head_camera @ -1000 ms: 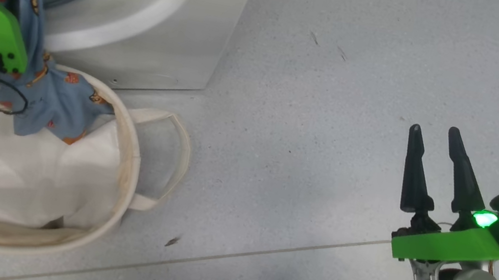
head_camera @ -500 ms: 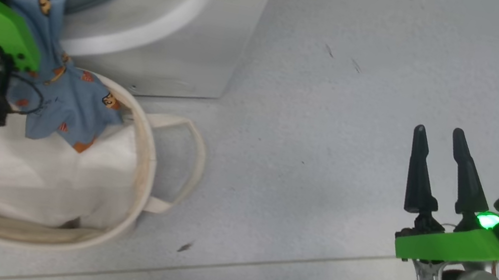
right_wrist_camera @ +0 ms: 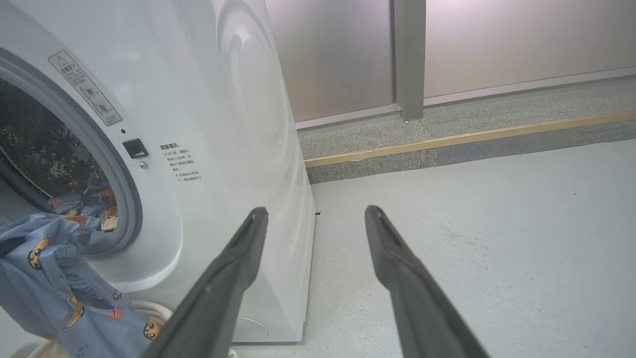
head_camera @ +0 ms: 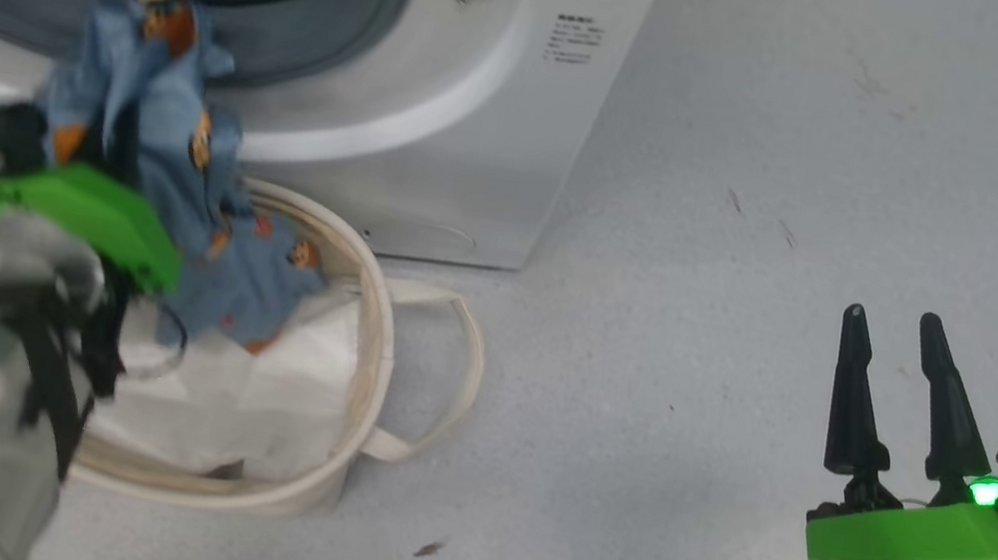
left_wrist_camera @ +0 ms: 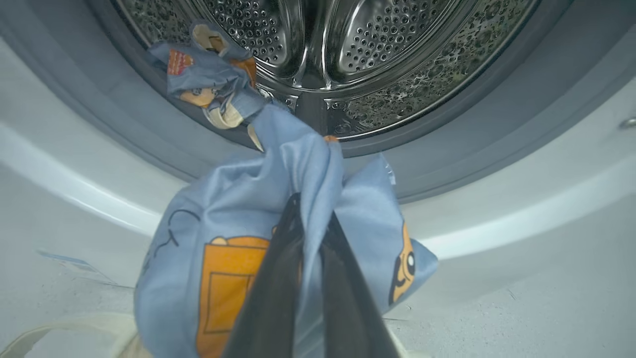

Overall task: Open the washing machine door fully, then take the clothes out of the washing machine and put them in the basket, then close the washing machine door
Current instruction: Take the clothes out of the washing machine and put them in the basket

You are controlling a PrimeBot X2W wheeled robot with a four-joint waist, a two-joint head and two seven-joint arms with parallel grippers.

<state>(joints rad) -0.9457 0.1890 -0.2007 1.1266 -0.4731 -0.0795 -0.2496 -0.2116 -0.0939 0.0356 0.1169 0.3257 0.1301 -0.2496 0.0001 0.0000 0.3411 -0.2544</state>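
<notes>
**A:** What does the left wrist view add to the head view?

**B:** The grip itself. It shows the left gripper [left_wrist_camera: 312, 219] with both dark fingers [left_wrist_camera: 278, 278] pinched together on a fold of the clothes [left_wrist_camera: 233, 209], just in front of the washing machine [head_camera: 506, 119] opening. From the head, the cloth drapes over those fingers, and the green wrist plate [head_camera: 84, 216] shows below it

**A:** How do the clothes look?

**B:** Light-blue fabric printed with orange and red figures. One bunched end lies over the grey rim [head_camera: 371, 15] of the washing machine's opening, with more inside the perforated steel drum [left_wrist_camera: 377, 44]. The rest hangs down the machine's front, and its lower end lies in the basket [head_camera: 377, 341]

**A:** And where is the basket?

**B:** On the floor [head_camera: 716, 256], close against the washing machine's front. I can't tell whether they touch. It is round cream canvas with a white sheet [head_camera: 269, 383] inside and a loop handle [head_camera: 451, 384] on its right side

**A:** And further right?

**B:** The right gripper [head_camera: 892, 318] hangs over bare floor well to the right of the washing machine, fingers spread wide with nothing between them. Its wrist view looks along the machine's white side. It shows a warning label [right_wrist_camera: 84, 87] beside the opening, and a kerb [right_wrist_camera: 447, 144] and wall [right_wrist_camera: 521, 40] beyond the machine
</notes>
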